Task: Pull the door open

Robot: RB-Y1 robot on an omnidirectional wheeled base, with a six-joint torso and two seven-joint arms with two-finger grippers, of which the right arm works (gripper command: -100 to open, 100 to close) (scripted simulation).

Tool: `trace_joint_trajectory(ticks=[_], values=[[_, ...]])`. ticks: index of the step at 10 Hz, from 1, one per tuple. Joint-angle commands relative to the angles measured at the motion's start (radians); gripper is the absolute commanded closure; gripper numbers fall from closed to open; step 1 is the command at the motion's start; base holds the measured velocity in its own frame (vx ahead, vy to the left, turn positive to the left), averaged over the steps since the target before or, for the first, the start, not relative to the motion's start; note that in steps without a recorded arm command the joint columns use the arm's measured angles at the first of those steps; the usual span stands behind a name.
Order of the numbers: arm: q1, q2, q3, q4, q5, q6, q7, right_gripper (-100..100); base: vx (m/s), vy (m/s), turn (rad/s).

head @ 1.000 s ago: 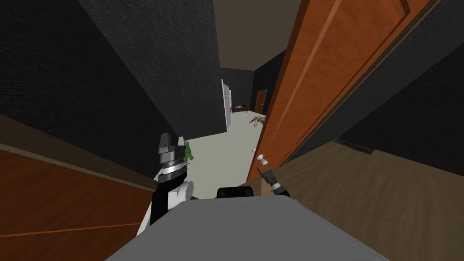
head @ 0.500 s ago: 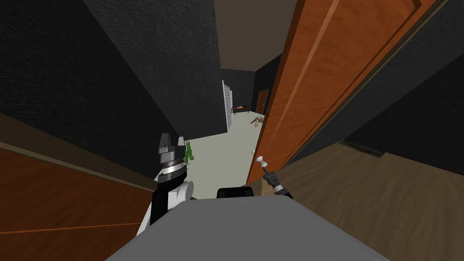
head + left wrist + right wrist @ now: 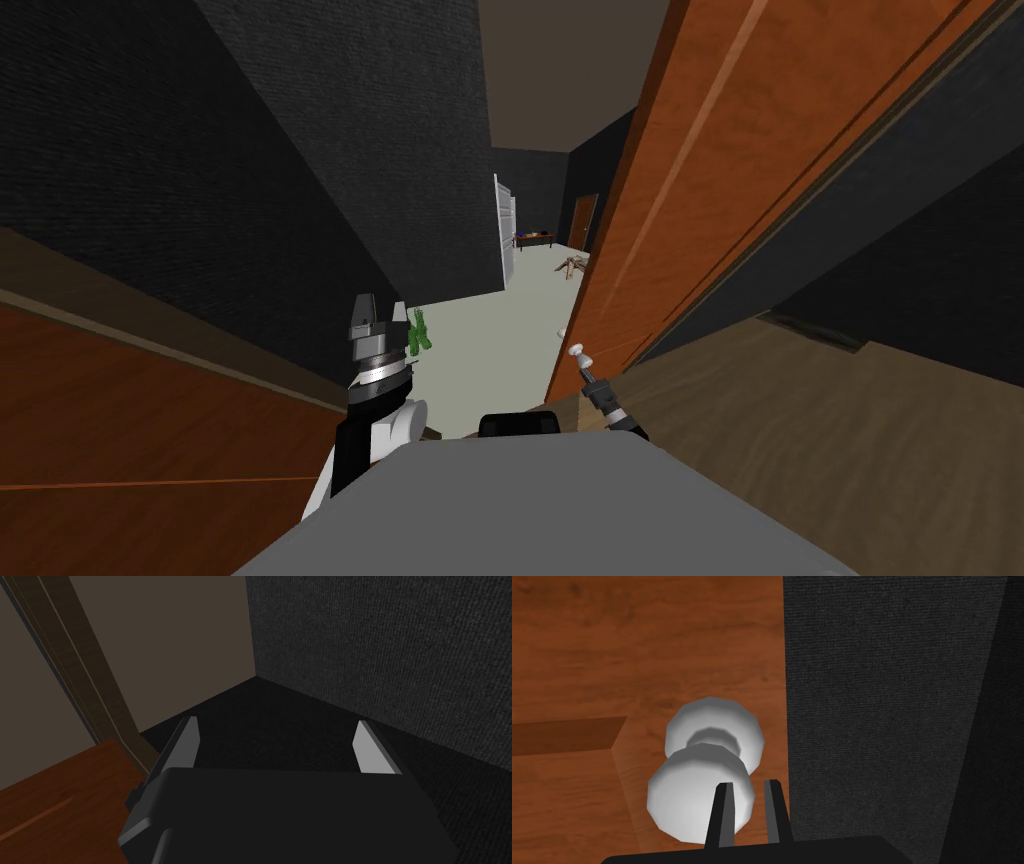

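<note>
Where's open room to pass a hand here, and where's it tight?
Open: pale floor between the dark wall and the door, past the green plant. Tight: at the knob, where the nearly shut right gripper sits close to the door's edge.

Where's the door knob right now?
In the head view the white knob sits low on the orange door, near its free edge, right of centre, at the tip of the right gripper.

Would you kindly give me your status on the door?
Left claw open, idle. Right claw nearly shut in front of white round knob. Orange-brown wooden door ajar. Dark grey wall close beside knob.
</note>
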Motion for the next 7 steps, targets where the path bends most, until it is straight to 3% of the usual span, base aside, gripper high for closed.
trace_joint_trajectory(ticks=[1, 3, 6, 7], values=[[-0.002, -0.014, -0.019, 0.005, -0.008, -0.011, -0.004, -100, -0.235, 0.073, 0.182], [-0.009, -0.029, -0.042, 0.025, -0.019, -0.027, -0.003, -100, -0.231, 0.022, 0.121], [-0.018, -0.047, -0.071, 0.049, -0.032, -0.048, -0.001, -100, -0.181, -0.099, 0.085], [-0.017, -0.043, -0.065, 0.045, -0.03, -0.043, -0.001, -100, -0.085, -0.067, 0.016]])
